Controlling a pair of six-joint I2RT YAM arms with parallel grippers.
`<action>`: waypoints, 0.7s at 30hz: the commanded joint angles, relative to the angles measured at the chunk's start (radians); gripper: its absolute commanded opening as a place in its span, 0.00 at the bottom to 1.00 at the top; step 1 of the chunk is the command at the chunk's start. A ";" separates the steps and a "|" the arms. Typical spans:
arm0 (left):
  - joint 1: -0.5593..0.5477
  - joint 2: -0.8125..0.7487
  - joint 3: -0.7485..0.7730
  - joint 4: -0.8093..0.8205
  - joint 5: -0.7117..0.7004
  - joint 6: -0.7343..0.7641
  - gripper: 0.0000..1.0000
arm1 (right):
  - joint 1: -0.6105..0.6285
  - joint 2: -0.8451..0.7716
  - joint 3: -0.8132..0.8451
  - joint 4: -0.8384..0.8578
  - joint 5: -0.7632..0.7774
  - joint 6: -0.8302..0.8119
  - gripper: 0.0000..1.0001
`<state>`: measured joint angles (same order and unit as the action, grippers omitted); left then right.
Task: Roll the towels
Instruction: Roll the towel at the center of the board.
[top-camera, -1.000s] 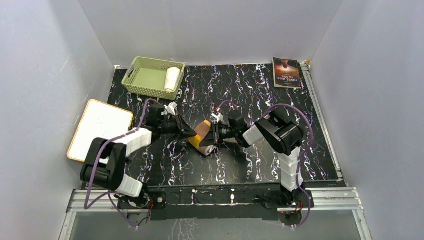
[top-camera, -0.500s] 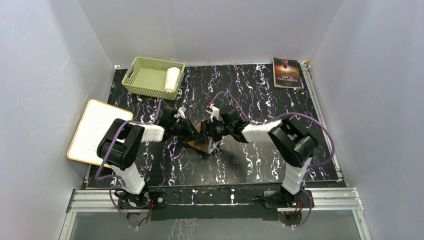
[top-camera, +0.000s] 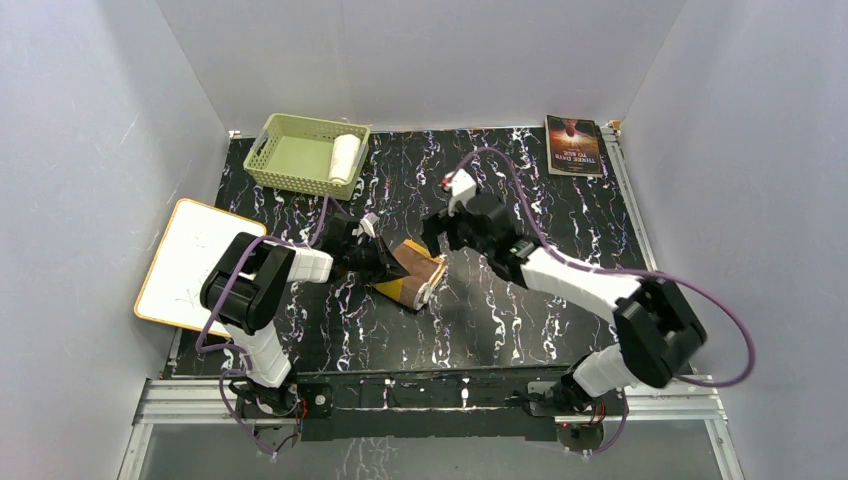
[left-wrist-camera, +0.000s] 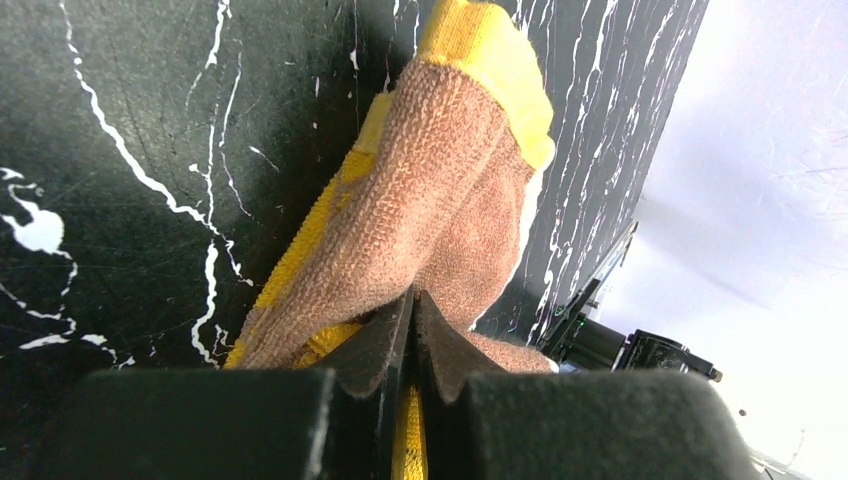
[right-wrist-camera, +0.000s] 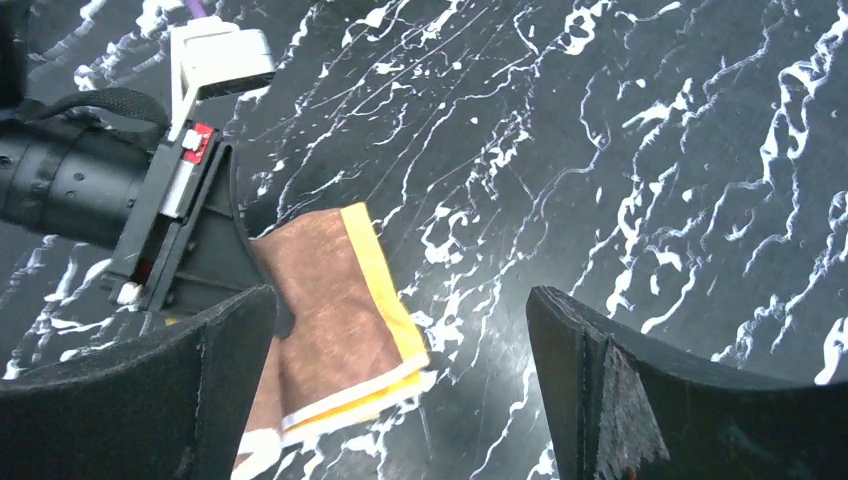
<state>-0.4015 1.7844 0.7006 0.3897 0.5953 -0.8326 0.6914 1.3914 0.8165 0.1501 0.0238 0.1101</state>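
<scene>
Brown towel (left-wrist-camera: 430, 180) with the yellow border sits bunched at the middle of the black table (top-camera: 560, 260), and it is the only one left for me to work on. The white towel (top-camera: 345, 157) already lies rolled in the green basket (top-camera: 295, 183) at the far left.

My left gripper (left-wrist-camera: 413, 300) is pinched tight on the brown towel's left end. From there the cloth runs away from its jaws, slanting toward the right arm's side.

My right gripper (right-wrist-camera: 400, 300) hangs just above the far right end with its jaws spread wide, holding nothing. The yellow edge lies between and below its fingers.

I judge that the left arm has the cloth, so the right must come down onto that free end.

I cannot tell how tightly it is wound.
</scene>
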 joint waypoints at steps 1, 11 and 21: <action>-0.006 0.035 -0.018 -0.152 -0.083 0.085 0.03 | 0.117 0.106 0.150 -0.149 -0.034 -0.228 0.93; -0.007 0.056 0.001 -0.182 -0.071 0.090 0.03 | 0.338 0.140 0.126 -0.213 0.059 -0.442 0.86; -0.007 0.080 0.025 -0.214 -0.068 0.105 0.03 | 0.355 0.283 0.177 -0.220 0.011 -0.420 0.70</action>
<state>-0.4030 1.8053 0.7475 0.3206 0.6147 -0.7944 1.0393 1.6535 0.9253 -0.1059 0.0490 -0.2955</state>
